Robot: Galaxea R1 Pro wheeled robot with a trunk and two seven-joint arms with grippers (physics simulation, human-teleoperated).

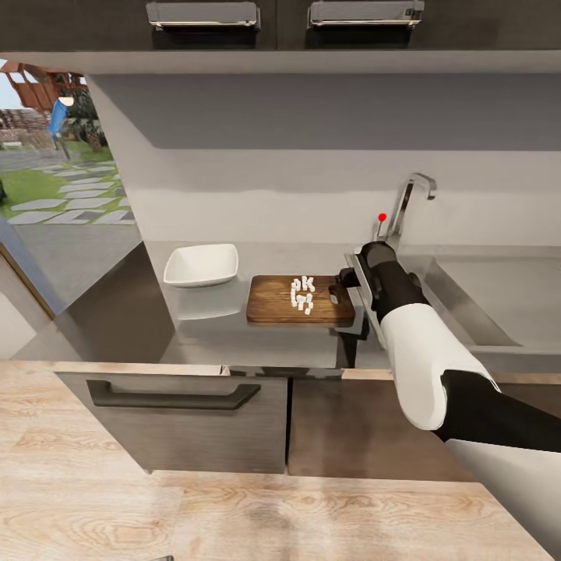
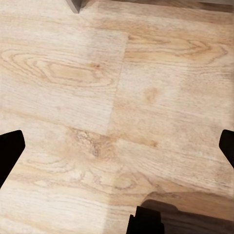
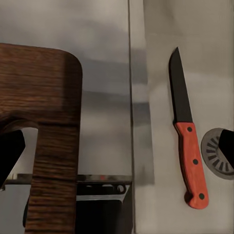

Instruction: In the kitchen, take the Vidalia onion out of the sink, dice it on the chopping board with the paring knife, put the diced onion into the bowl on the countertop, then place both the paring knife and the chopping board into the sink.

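Head view: the chopping board lies flat on the grey table, just beside the left rim of the sink. A small heap of diced onion, white cubes, sits on the board's upper middle. The white square bowl stands on the table left of the board, near but apart from it, and looks bare inside. The curved tap with its red knob rises behind the sink's near corner.

The right arm reaches forward, and its gripper is at the board's right short end. Right wrist view: the board fills the side next to one dark finger; the other finger shows at the opposite edge, so the jaws stand wide apart. Whether they touch the board I cannot tell.

Same view: the paring knife lies flat on the steel sink floor, orange-red handle next to the round drain, dark blade pointing away from it. Knife and board are apart, with the sink rim between them.

Left wrist view: the left gripper hangs over pale wood-grain floor, its finger tips at opposite edges, jaws wide, nothing between them.
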